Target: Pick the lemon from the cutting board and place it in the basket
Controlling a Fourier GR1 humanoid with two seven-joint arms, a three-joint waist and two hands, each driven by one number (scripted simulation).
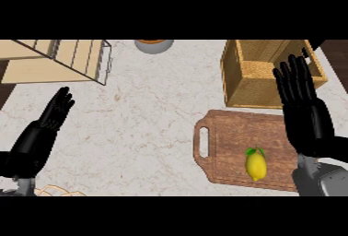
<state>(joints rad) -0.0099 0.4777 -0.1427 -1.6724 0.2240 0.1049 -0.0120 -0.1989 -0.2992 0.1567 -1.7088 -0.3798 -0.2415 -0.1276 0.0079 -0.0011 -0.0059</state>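
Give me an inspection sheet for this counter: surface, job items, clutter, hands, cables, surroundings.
Surface: pale veined marble counter.
Job's things: yellow lemon with green leaf lies on the brown wooden cutting board; tan woven basket stands beyond the board.
Clutter: wire rack upper left; grey round bowl at the top edge; unclear pale tan item lower left.
Hands: black left hand at the left, black right hand over the board's right edge; both open, fingers straight, holding nothing.
Cables: nothing seen.
Surroundings: dark area past the counter's edges.
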